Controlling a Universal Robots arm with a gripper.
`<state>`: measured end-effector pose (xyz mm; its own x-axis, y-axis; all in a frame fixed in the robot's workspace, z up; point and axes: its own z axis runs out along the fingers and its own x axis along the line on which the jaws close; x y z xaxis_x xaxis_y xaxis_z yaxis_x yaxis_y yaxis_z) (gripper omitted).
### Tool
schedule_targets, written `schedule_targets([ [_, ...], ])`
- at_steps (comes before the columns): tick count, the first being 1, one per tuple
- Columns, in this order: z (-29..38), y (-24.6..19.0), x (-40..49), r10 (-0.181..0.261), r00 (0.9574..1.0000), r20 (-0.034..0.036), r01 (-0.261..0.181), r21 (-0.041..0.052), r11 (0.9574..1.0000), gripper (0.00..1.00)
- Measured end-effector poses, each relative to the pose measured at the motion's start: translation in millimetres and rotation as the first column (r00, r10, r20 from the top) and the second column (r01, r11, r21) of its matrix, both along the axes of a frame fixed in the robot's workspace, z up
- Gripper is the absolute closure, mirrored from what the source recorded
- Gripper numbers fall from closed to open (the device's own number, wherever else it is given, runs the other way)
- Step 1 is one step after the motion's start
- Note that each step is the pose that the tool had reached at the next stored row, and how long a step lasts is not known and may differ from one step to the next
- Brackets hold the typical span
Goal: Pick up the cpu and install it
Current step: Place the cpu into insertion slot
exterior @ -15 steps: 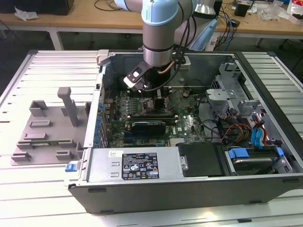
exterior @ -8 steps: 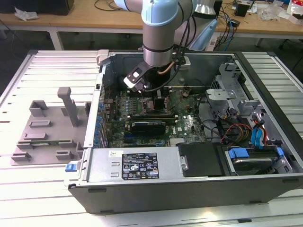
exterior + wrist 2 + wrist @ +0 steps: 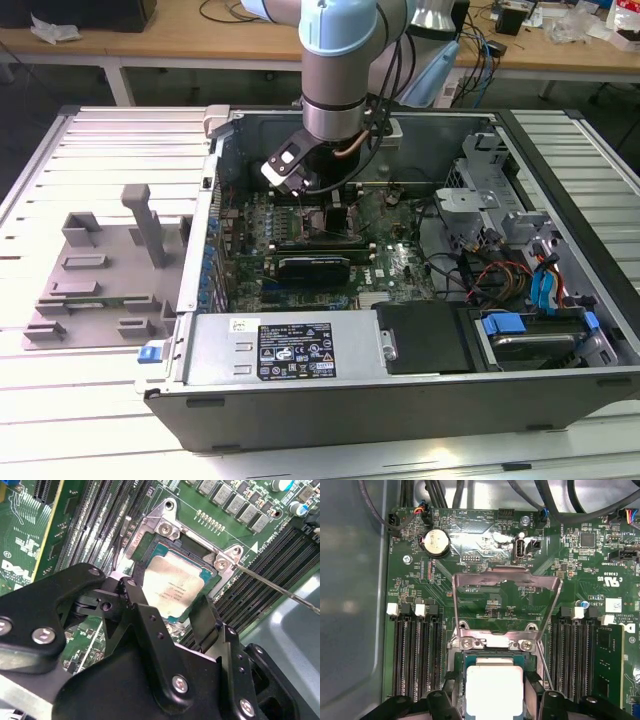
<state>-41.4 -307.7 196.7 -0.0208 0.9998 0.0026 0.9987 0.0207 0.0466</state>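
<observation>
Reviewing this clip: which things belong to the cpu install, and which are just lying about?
In the job: silvery square cpu; metal-framed socket; black end effector over the cpu.
Lying about: round silver coin battery; grey plastic tray; blue drive bracket.

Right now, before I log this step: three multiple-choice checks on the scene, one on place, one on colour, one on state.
1. Where does the cpu lie?
A) in the socket
B) beside the socket
C) nowhere near the socket

2. What colour is the motherboard?
A) blue
B) red
C) green

3. How is the socket's load plate?
A) shut over the cpu
B) swung open
C) taken off

Answers:
1 A: the cpu sits within the socket frame, with the hand close over it.
2 C: the board is green in both wrist views.
3 B: the plate stands raised on its hinge, leaving the cpu's top bare.
</observation>
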Motion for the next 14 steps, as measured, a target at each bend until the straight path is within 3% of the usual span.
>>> schedule_targets([
  [14, -0.1, -0.1, 0.0, -0.027, 0.9996, 0.0, 0.027, 0.0, 0.9996, 0.38],
])
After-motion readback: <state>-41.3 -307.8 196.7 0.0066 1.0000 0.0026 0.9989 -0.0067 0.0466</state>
